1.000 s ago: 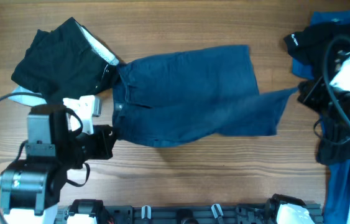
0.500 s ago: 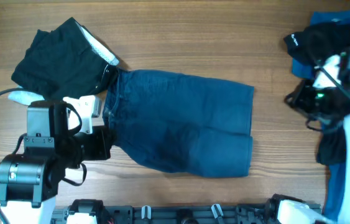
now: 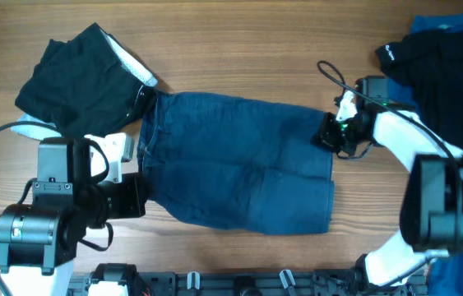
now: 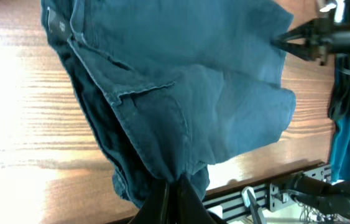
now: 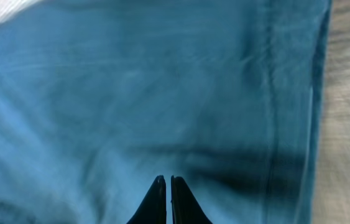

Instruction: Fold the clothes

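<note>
Where the left gripper (image 4: 173, 190) closes, its two dark fingers (image 4: 157, 202) are pressed together on a bunched fold of the shorts (image 3: 239, 164). The cloth rises out of the pinch and spreads away from it in the wrist view. From above, that grip sits at the near-left corner of the garment, at the waistband end.

The right gripper (image 5: 165, 186) has its fingers (image 5: 184, 208) drawn almost together, with only a hairline slit between the tips. They point down at blue cloth just inside a stitched hem. I cannot tell whether any cloth is caught between them. In the overhead view this gripper is at the far-right edge of the shorts, on the leg hem.

The shorts lie spread across the middle of the wooden table (image 3: 239, 33), waistband to the left and leg openings to the right, with the left end held up off the table by the left gripper and the rest sloping down.

A black garment (image 3: 71, 74) with a white strip lies at the far-left corner, touching the waistband. A second black garment (image 3: 428, 57) with a white logo lies at the far right, over a royal-blue cloth (image 3: 445, 20).
</note>
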Robot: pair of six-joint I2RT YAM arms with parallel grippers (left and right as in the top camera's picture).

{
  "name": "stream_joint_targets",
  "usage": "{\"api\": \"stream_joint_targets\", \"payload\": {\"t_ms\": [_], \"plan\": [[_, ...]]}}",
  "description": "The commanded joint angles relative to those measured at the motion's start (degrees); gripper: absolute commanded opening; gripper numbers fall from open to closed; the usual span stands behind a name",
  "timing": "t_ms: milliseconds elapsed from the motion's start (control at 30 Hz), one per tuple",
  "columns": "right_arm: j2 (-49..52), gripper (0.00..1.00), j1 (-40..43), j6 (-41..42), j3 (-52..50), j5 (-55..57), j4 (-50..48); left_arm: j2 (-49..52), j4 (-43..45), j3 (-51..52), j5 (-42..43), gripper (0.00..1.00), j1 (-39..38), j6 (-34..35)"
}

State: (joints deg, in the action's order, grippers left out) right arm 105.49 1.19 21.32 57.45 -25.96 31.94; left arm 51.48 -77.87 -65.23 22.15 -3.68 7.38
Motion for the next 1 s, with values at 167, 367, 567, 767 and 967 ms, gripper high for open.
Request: {"api": "stream_joint_targets", "payload": {"t_ms": [167, 367, 567, 767, 967], "plan": [[16.24, 0.04, -0.13, 17.09, 0.55, 12.04, -16.59, -0.11, -1.29, -1.01, -0.09, 0.68, 0.15, -0.96], [25.38, 0.04, 1.86, 21.27, 20.72, 10.51, -19.82, -0.09, 1.20, -1.01, 1.44, 0.82, 0.15, -0.50], [25.09, 0.05, 3.78, 8.98, 40.92, 5.25, -3.96, 2.58, 4.39, -1.01, 1.38, 0.61, 0.15, -0.52], [22.03, 0.61, 3.74, -5.64, 43.25, 5.99, 13.51, 8.74, 7.91, -1.01, 1.40, 0.66, 0.15, -0.57], [22.12, 0.49, 2.56, -9.51, 36.48, 2.12, 10.64, 10.86, 12.72, -1.01, 1.36, 0.74, 0.17, -0.55]]}}
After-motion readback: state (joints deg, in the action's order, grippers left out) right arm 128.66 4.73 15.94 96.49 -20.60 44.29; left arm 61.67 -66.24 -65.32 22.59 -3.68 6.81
